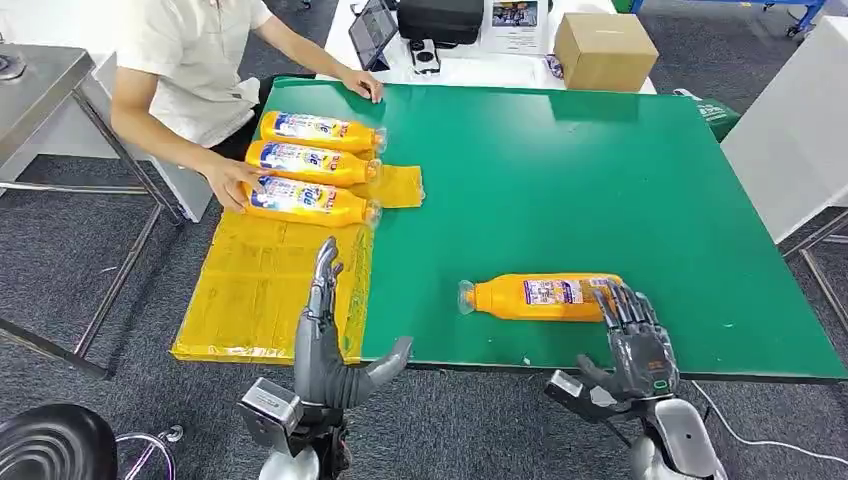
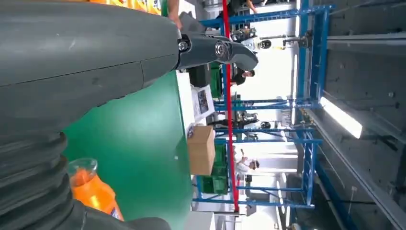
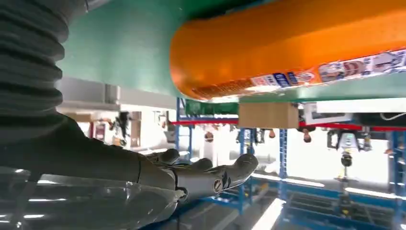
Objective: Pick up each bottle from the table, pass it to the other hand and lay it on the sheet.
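Left hand: silver-grey robot hand at the near edge of the table, over the yellow sheet's right border, fingers straight and spread, thumb out to the side, holding nothing.
Right hand: dark many-fingered robot hand at the near edge, fingers apart, fingertips just at the base end of a lying bottle, nothing gripped.
Bottle near right hand: orange plastic bottle with a printed label, on its side close to the near edge, clear cap pointing towards the left hand.
Sheet: crinkled yellow plastic sheet along the left edge of the green-topped table, hanging over the near left corner.
Bottles on sheet: three orange labelled bottles on their sides in a row at the sheet's far end.
Person: seated at the left edge, one hand touching the nearest bottle of the row.
Beyond far edge: brown cardboard box.
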You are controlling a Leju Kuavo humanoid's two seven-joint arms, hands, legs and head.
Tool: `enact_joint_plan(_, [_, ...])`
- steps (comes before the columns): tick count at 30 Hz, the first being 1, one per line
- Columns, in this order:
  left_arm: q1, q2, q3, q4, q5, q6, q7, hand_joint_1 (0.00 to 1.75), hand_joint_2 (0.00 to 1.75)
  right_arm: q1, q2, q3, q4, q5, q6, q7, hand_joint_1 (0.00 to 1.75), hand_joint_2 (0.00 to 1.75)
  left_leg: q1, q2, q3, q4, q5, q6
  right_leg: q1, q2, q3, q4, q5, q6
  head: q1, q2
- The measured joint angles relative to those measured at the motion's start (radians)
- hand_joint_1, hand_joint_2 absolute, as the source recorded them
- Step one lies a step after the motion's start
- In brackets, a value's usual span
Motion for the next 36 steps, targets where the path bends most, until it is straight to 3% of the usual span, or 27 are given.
enact_joint_plan(9, [-0.009, 0.0, -0.014, 0.001, -0.001, -0.005, 0.009, 0.0, 1.75, -0.046, -0.03, 0.064, 0.013, 0.039, 0.0, 0.079, 0.0, 1.75, 0.0, 0.001, 0.0, 0.0, 0.0, 0.0, 0.0, 0.0, -0.001, 0.0, 0.0, 0.0, 0.0, 0.0])
enact_joint_plan(25, [-0.018, 0.0, -0.016, 0.009, -0.001, -0.007, 0.018, 0.0, 1.75, -0.104, -0.055, 0.116, 0.071, 0.02, 0.0, 0.088, 0.0, 1.75, 0.0, 0.001, 0.0, 0.0, 0.0, 0.0, 0.0, 0.0, 0.0, 0.0, 0.0, 0.0, 0.0, 0.0])
enact_joint_plan(36, [-0.026, 0.0, -0.019, 0.027, 0.002, -0.035, 0.052, 0.0, 1.75, -0.209, -0.057, 0.225, 0.255, -0.087, 0.029, 0.141, 0.0, 1.75, 0.0, 0.001, 0.0, 0.0, 0.0, 0.0, 0.0, 0.0, 0.0, 0.0, 0.0, 0.0, 0.0, 0.0])
